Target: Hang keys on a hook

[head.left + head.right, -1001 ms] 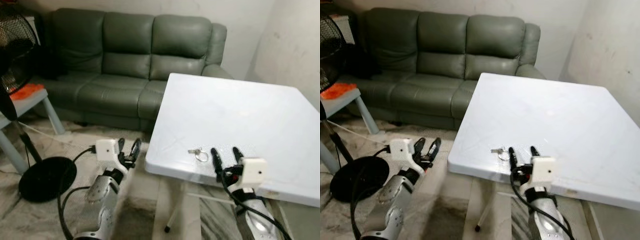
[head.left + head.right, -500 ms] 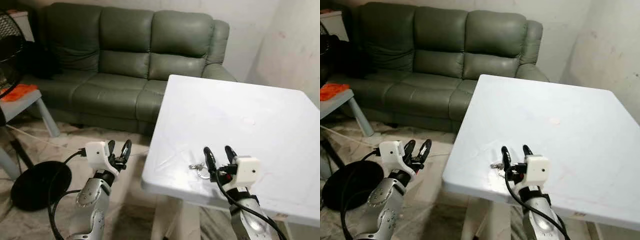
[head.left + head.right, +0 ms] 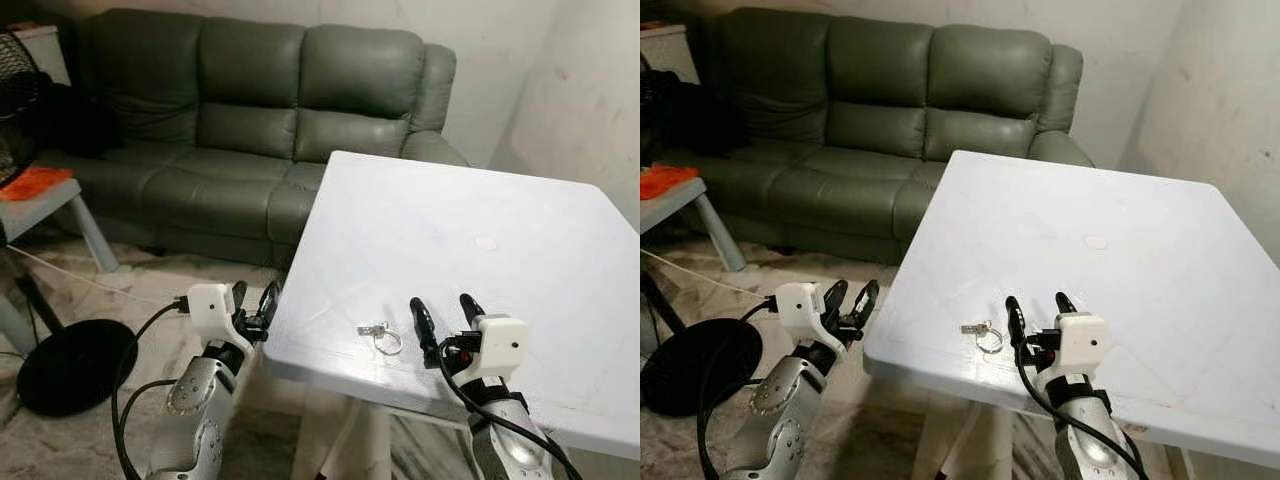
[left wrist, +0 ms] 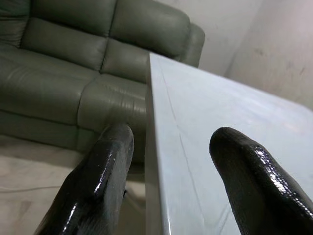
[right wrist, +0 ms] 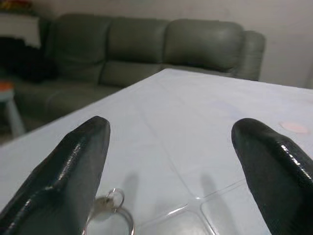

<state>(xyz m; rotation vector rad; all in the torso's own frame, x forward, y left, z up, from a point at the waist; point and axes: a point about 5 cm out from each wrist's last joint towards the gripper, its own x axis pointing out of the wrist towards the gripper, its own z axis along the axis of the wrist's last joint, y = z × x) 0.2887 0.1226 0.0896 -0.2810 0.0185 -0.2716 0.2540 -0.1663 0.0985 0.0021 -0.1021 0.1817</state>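
While keys (image 3: pixel 379 333) lie on table (image 3: pixel 480 230), right gripper (image 3: pixel 446 316) hovers spread.

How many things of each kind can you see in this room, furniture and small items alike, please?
Sofas: 1, the green sofa
Tables: 2, the white table and a small side table
Fans: 1, the standing fan
Key sets: 1, the keys on the white table
Grippers: 2, the left gripper and the right gripper, jaws open
Total: 7
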